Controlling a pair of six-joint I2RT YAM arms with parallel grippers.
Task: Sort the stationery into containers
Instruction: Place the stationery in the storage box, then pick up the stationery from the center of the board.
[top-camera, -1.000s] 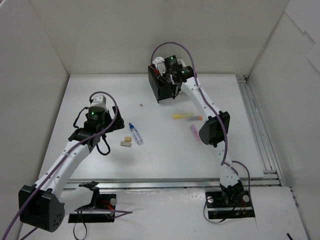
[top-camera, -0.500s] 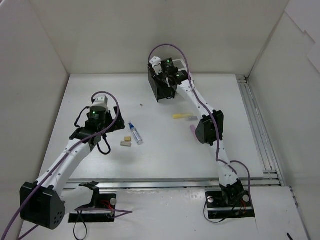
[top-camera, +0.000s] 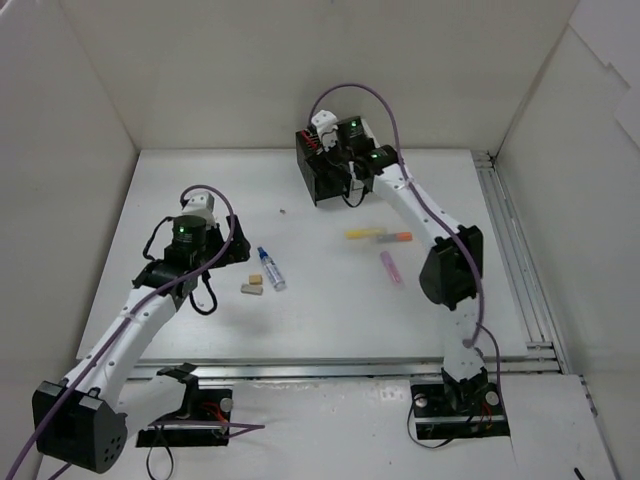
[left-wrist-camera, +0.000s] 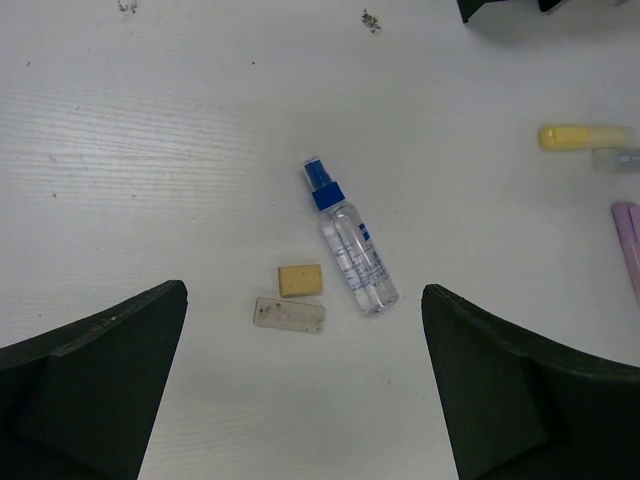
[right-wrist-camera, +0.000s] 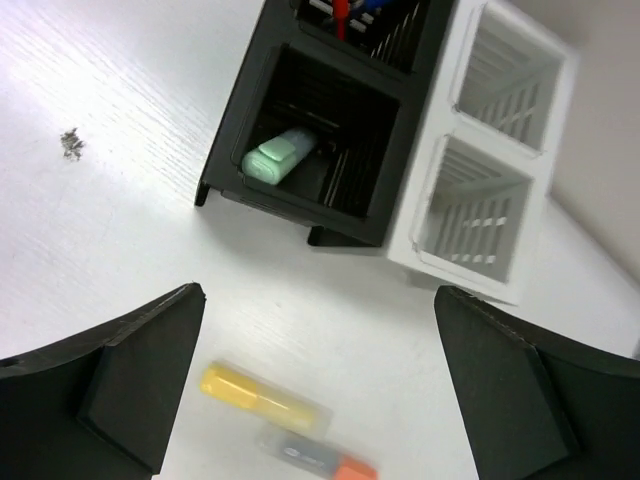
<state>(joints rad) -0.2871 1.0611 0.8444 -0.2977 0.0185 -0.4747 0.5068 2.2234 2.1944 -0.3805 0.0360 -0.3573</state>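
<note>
The left arm (top-camera: 135, 315) extends diagonally forward from its base, wrist bent downward. The left tool (left-wrist-camera: 303, 295) faces down, jaws spread wide and holding nothing. The right arm (top-camera: 415, 205) reaches to the far side, elbow raised. The right tool (right-wrist-camera: 318, 295) points down, jaws wide apart and empty.

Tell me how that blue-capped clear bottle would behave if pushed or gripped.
The bottle lies on its side and looks round, so a sideways push would probably roll it. Its clear, smooth body may slip in a pinch. It looks small and plastic, so likely light.
</note>
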